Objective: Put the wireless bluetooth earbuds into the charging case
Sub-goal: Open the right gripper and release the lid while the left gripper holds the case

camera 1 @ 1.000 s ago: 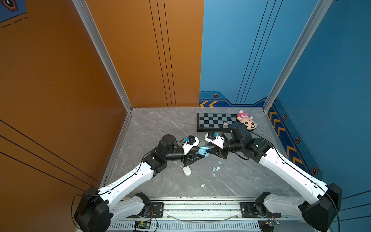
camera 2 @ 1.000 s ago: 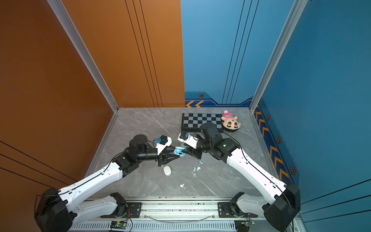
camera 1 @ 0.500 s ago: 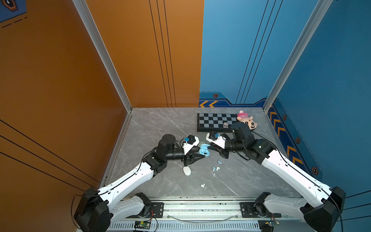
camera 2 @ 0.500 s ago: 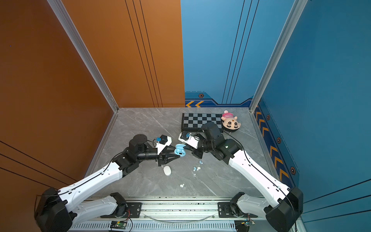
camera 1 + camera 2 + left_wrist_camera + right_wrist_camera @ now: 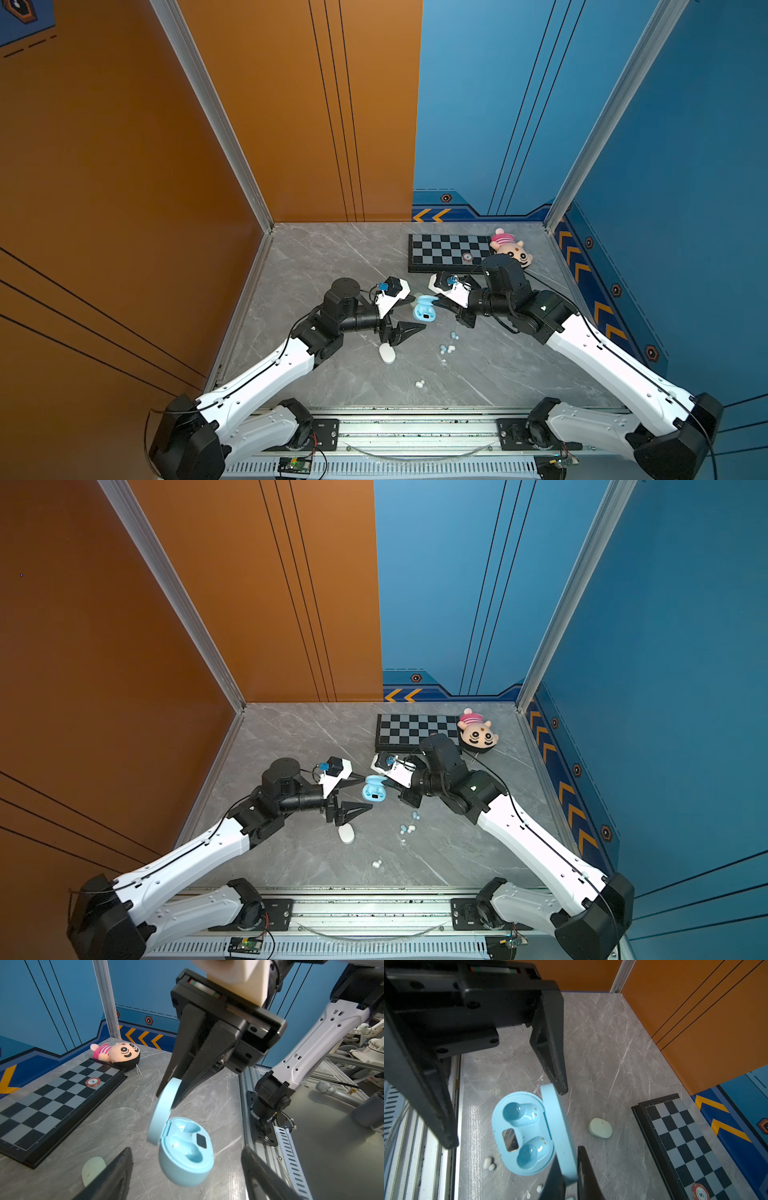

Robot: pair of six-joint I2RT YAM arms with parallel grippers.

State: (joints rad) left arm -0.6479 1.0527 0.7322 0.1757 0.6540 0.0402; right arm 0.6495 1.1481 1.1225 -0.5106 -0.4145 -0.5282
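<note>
Grey marble tabletop, orange wall on one side, blue on the other. All positions are taken from the blue charging case, mid-table.

Left of the case: left gripper, jaws spread wide, flanking the case and touching nothing. A second ago these fingers were closed on the case; they have let go. White case lies shut, left of the blue one and nearer the front rail. Mint case lies shut just beside the blue case, on its far side.

At the case: right gripper, jaws together on the raised lid. It closed within the last second. Reads as a handover. The case now hangs from its lid, seemingly off the table, base open. The left arm looks free to fetch buds.

Right of the case, nearer the rail: blue and mint earbuds, a loose scatter, apart from the case. White earbuds sit nearer the rail again. None are seated yet.

Further right, by the back wall: chessboard, plush doll.

Views: the right wrist view shows both sockets empty, gold contacts bare. The left wrist view shows the pinch on the lid rim, but no buds. Both top views show the whole scatter, but the sockets are too small to read there.
</note>
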